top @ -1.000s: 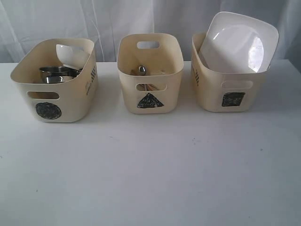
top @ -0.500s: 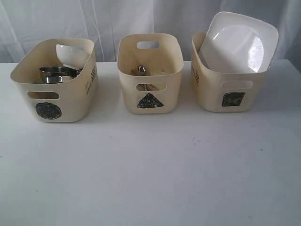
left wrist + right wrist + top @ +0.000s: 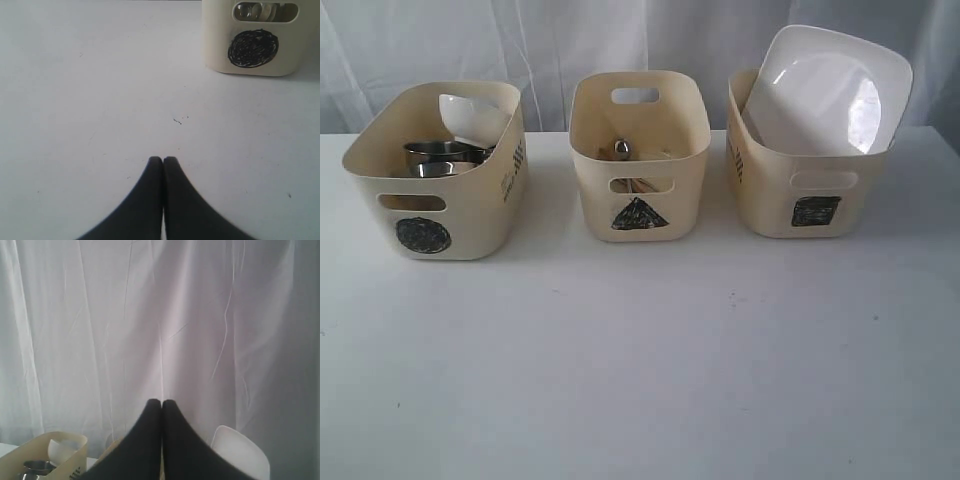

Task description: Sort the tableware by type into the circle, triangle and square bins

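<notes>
Three cream bins stand in a row at the back of the table. The circle bin (image 3: 435,195) on the left holds steel mugs (image 3: 438,157) and a small white bowl (image 3: 470,117). In the triangle bin (image 3: 640,160) in the middle lie a steel spoon (image 3: 621,149) and wooden chopsticks (image 3: 638,185). The large white square plate (image 3: 825,92) leans upright in the square bin (image 3: 810,185) on the right. Neither arm shows in the exterior view. My left gripper (image 3: 163,159) is shut and empty over bare table, short of the circle bin (image 3: 252,40). My right gripper (image 3: 161,401) is shut and empty, facing the curtain.
The white table (image 3: 640,350) stretches in front of the bins. A white curtain (image 3: 570,40) hangs behind them. In the right wrist view the circle bin (image 3: 45,455) and the plate's edge (image 3: 240,452) show low beside the fingers.
</notes>
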Controlling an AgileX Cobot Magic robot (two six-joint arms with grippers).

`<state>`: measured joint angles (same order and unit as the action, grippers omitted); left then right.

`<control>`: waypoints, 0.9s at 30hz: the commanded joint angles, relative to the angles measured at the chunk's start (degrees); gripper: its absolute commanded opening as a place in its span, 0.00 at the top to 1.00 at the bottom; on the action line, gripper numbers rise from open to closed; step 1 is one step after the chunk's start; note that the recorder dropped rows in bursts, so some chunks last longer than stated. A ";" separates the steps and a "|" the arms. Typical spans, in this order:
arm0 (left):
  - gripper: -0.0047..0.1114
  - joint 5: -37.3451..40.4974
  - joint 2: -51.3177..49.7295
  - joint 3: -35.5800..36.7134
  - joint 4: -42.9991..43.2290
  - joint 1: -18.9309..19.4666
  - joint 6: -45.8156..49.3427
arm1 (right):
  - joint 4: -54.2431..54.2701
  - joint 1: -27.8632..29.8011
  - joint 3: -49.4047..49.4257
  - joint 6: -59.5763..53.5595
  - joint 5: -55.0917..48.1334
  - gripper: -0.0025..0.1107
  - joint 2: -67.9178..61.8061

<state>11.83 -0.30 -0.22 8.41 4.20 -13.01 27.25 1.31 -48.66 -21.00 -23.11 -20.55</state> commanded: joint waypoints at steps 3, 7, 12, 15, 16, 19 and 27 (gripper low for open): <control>0.96 -0.25 0.30 0.22 -0.46 -0.28 -0.10 | -1.76 -0.16 6.30 0.57 9.43 0.98 0.35; 0.96 -0.25 0.30 0.22 -0.46 -0.28 -0.10 | -13.72 -0.04 14.76 7.90 16.07 0.98 0.72; 0.96 -0.25 0.30 0.22 -0.46 -0.28 -0.10 | -27.25 2.39 28.76 28.43 17.83 0.98 3.54; 0.96 -0.25 0.30 0.22 -0.46 -0.28 -0.10 | -27.25 2.74 38.93 33.29 16.52 0.98 7.06; 0.96 -0.25 0.30 0.22 -0.46 -0.28 -0.10 | -27.58 2.74 42.28 33.74 16.52 0.98 8.57; 0.96 -0.25 0.30 0.22 -0.46 -0.28 -0.10 | -28.67 2.74 48.66 35.56 16.52 0.98 13.63; 0.96 -0.25 0.30 0.22 -0.24 -0.28 -0.10 | -29.83 2.74 48.66 36.58 0.11 0.98 20.55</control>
<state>11.73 -0.30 -0.22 8.41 4.20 -13.01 -1.59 3.70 0.02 15.19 -23.24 -0.46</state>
